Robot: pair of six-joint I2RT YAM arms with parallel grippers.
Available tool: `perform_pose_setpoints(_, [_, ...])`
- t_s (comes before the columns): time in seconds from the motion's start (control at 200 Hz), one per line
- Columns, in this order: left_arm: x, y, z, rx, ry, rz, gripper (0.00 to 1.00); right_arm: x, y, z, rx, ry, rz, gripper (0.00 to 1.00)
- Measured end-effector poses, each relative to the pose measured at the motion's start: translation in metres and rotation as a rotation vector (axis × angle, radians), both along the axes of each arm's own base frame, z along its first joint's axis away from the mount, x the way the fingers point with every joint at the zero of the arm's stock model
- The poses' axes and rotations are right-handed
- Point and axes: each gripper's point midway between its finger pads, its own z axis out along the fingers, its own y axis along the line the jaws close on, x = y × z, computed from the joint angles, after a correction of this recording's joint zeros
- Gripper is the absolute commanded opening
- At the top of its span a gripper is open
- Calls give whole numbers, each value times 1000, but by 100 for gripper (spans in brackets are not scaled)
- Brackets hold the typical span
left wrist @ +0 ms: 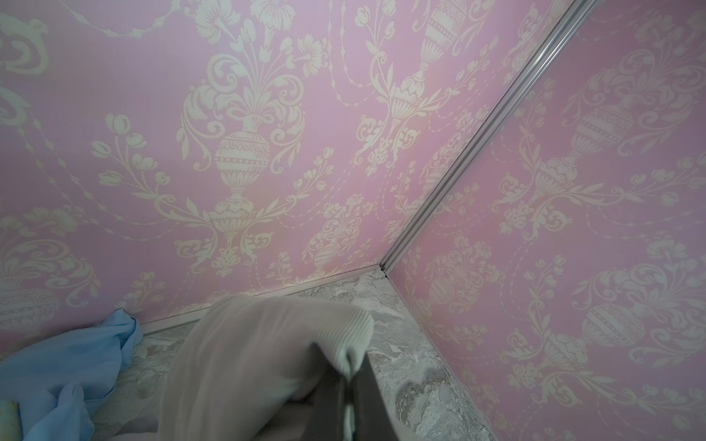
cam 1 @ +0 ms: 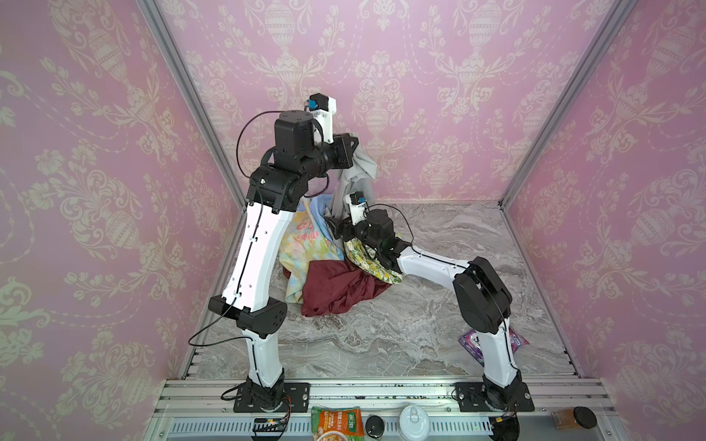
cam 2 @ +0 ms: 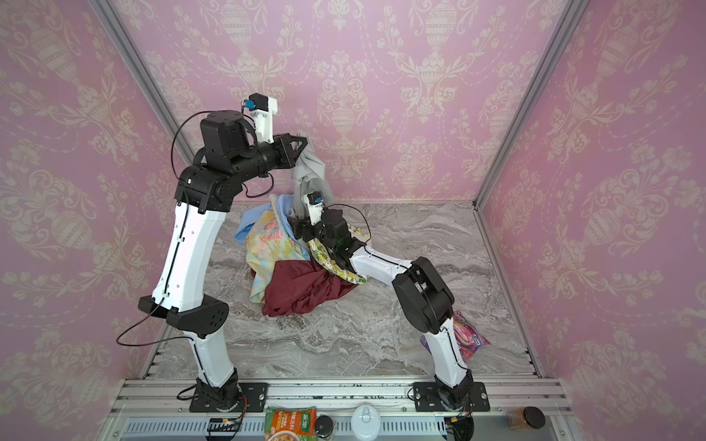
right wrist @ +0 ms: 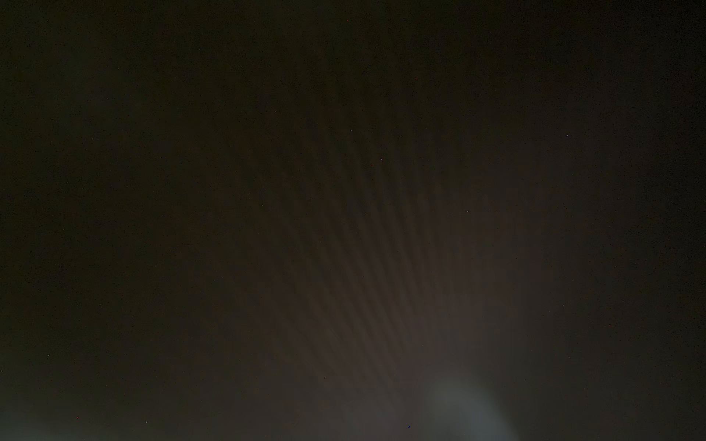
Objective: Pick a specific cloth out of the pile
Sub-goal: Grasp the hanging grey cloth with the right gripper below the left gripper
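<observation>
The light grey cloth (cam 1: pixel 361 168) (cam 2: pixel 311 170) hangs high by the back wall, and its lower end reaches the pile. My left gripper (cam 1: pixel 354 139) (cam 2: pixel 303 141) is shut on its ribbed top edge. In the left wrist view the cloth (left wrist: pixel 248 362) drapes away from the pinching left gripper (left wrist: pixel 349 378). The pile (cam 1: pixel 328 282) (cam 2: pixel 298 286) lies mid-table, made up of maroon, yellow floral (cam 1: pixel 305 244), light blue (left wrist: pixel 68 374) and lemon-print (cam 1: pixel 366 263) cloths. My right gripper (cam 1: pixel 329 226) (cam 2: pixel 295 226) is low over the pile, against the grey cloth's lower part, with its jaws spread. Fabric darkens the right wrist view.
A purple snack packet (cam 1: pixel 515 340) (cam 2: pixel 468 336) lies behind the right arm's base. On the front ledge sit a green food packet (cam 1: pixel 336 422), a white lid (cam 1: pixel 414 422) and a small jar (cam 1: pixel 573 418). Pink patterned walls close in three sides.
</observation>
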Motion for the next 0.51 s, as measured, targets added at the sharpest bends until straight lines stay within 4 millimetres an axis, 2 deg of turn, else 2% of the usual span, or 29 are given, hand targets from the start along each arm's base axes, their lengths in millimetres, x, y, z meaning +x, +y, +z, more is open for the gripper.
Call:
perform_pose_setpoints(0.075, [-3, 1, 1, 0, 0, 0, 0, 15, 4, 4, 17, -17, -38, 68])
perform_pose_setpoints(0.13, [-7, 3, 3, -1, -3, 1, 0, 23, 8, 6, 18, -36, -49, 55])
perform_pose_setpoints(0.185, [-10, 4, 6, -2, -8, 1, 0, 30, 10, 10, 29, -40, -69, 47])
perform_pose_setpoints(0.215, [-12, 5, 8, -4, -13, 1, 0, 33, 11, 11, 31, -41, -76, 47])
perform_pose_setpoints(0.31, [-17, 8, 14, -4, -27, 2, 0, 36, 13, 11, 21, -42, -77, 60])
perform_pose_setpoints(0.37, [-18, 8, 15, -3, -31, 2, 0, 36, 12, 8, 6, -41, -74, 63])
perform_pose_setpoints(0.505, [-18, 8, 14, 5, -35, 1, 0, 29, 7, -19, -63, -1, -46, 66])
